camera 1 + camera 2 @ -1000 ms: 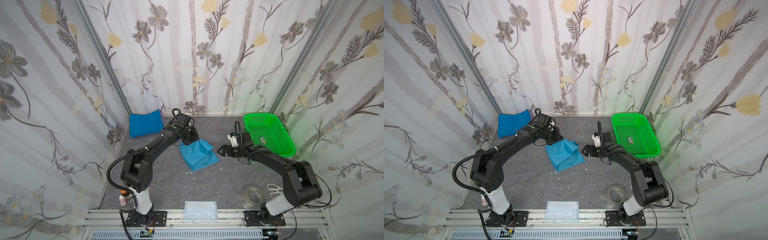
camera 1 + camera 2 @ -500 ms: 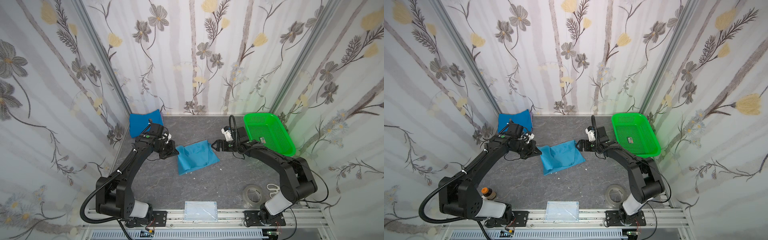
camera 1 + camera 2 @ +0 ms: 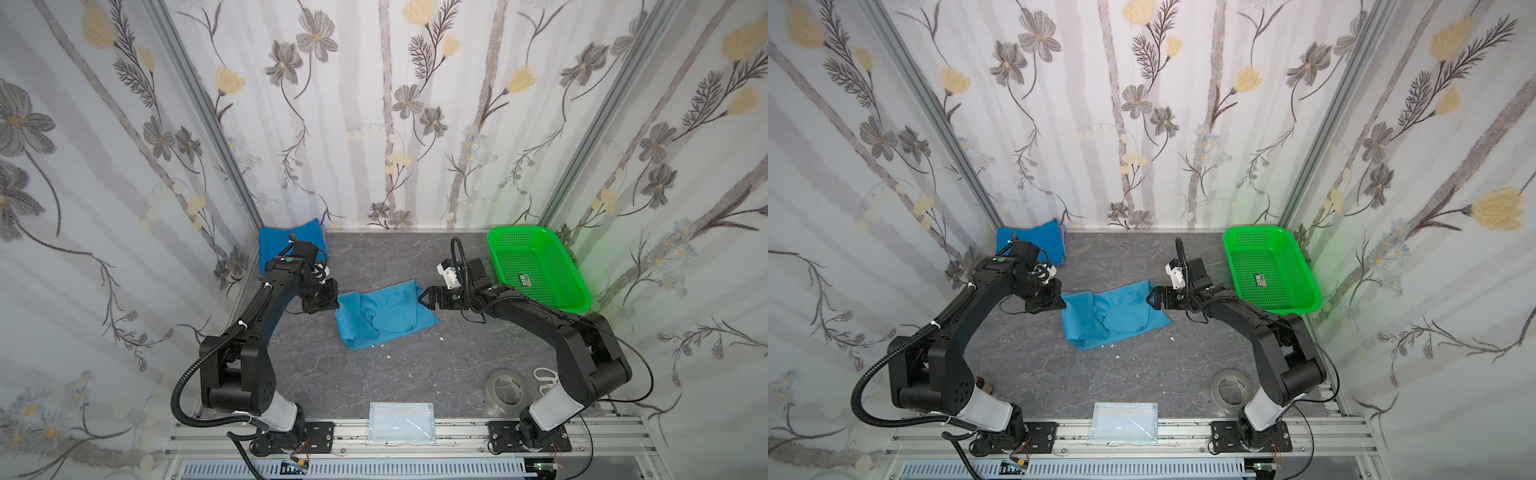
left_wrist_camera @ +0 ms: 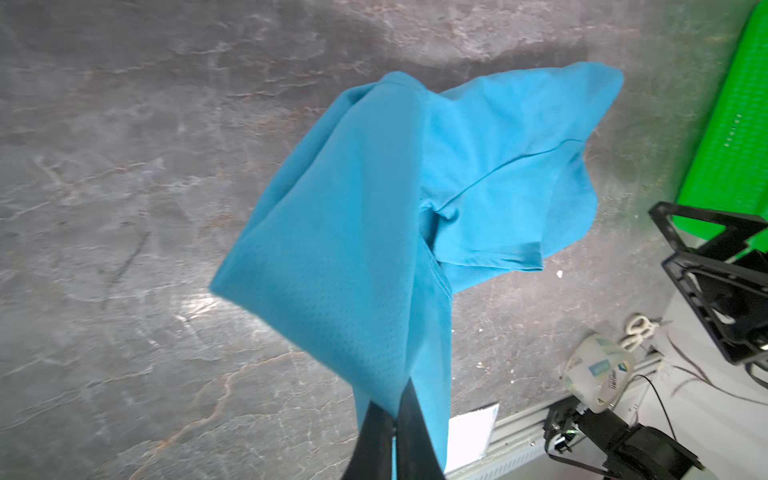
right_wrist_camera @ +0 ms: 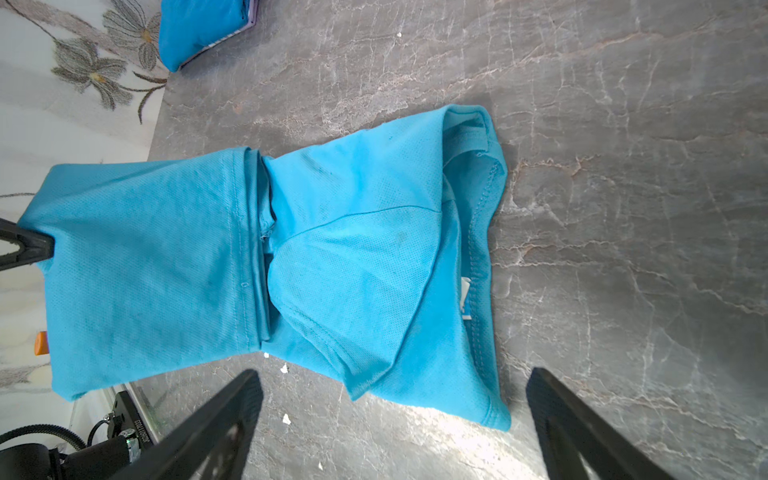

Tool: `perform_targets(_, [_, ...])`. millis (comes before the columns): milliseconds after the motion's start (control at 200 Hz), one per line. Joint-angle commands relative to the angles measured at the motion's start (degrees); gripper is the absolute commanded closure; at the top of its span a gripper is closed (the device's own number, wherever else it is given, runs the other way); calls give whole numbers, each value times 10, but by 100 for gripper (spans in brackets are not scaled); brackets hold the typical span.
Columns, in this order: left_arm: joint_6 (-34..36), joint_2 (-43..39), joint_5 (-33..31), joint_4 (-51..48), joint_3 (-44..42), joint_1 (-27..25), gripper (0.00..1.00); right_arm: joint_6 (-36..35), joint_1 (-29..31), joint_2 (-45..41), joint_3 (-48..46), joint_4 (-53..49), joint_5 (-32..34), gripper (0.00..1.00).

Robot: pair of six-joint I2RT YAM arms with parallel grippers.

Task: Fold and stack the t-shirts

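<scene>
Teal-blue t-shirt point(image 3: 386, 316) lies crumpled at mid-desk point(image 3: 374, 374), between the two claws. Left claw point(image 3: 333, 300) is pressed together, pinching the shirt's left edge and holding that part off the desk. Right claw point(image 3: 423, 297) is spread wide and grips nothing, just beside the shirt's opposite edge, near the white neck label point(image 5: 465, 297). Royal blue t-shirt point(image 3: 286, 245) lies folded in the far left corner, well apart.

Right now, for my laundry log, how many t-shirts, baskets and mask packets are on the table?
T-shirts: 2 (teal t-shirt, royal blue t-shirt)
Green basket: 1
Mask packet: 1
Total: 4
</scene>
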Motion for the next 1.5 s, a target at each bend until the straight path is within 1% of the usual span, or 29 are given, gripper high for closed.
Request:
perform_targets(0, [30,4,-36,-36,6,6,100,0,1,-1,-3,24,-1,0])
perform_targets(85, [46,13,-42,-56,16,5,100,1,2,6,1,27,-6,0])
perform_targets(180, [47,9,-93,-68,21,6,100,-2,5,10,6,24,-7,0])
perform_targets(225, [47,12,-104,-74,28,7,100,-3,6,13,8,21,-7,0])
perform_targets(265, [47,17,-86,-73,38,5,100,-4,7,14,9,22,-9,0])
perform_targets(330, [42,28,-29,-64,59,-2,100,-3,7,17,9,23,-10,0])
perform_targets(410, [24,47,-16,-53,97,-33,100,-1,7,17,10,23,-8,0])
perform_targets(505, [10,96,3,-48,153,-73,100,12,0,14,6,23,-3,0])
perform_targets(650, [-17,179,-10,-57,237,-129,100,54,-30,-16,-28,40,13,0])
perform_targets(779, [-48,248,-10,-54,322,-169,100,58,-51,-51,-58,45,20,0])
perform_targets(959, [-48,344,-9,-99,461,-222,100,54,-67,-60,-87,52,11,0])
perform_targets(1099, [-33,419,-4,-150,559,-255,100,60,-85,-67,-103,54,21,0])
perform_targets(1214, [-23,474,-7,-182,619,-273,100,62,-98,-83,-115,57,25,0])
perform_targets(1289, [-20,497,-8,-188,636,-278,100,64,-104,-92,-122,58,26,0])
perform_targets(1319, [-18,504,-3,-190,642,-280,94,64,-106,-95,-125,58,28,0])
perform_targets(1374, [-14,521,13,-193,663,-284,77,65,-108,-99,-130,61,29,0])
perform_targets(1424, [-11,529,23,-190,679,-288,53,64,-108,-100,-134,66,27,0])
perform_targets(1464, [-11,527,29,-177,682,-291,40,61,-108,-102,-138,74,21,0])
perform_targets(1494, [-13,518,36,-161,677,-291,28,55,-106,-105,-141,85,10,0])
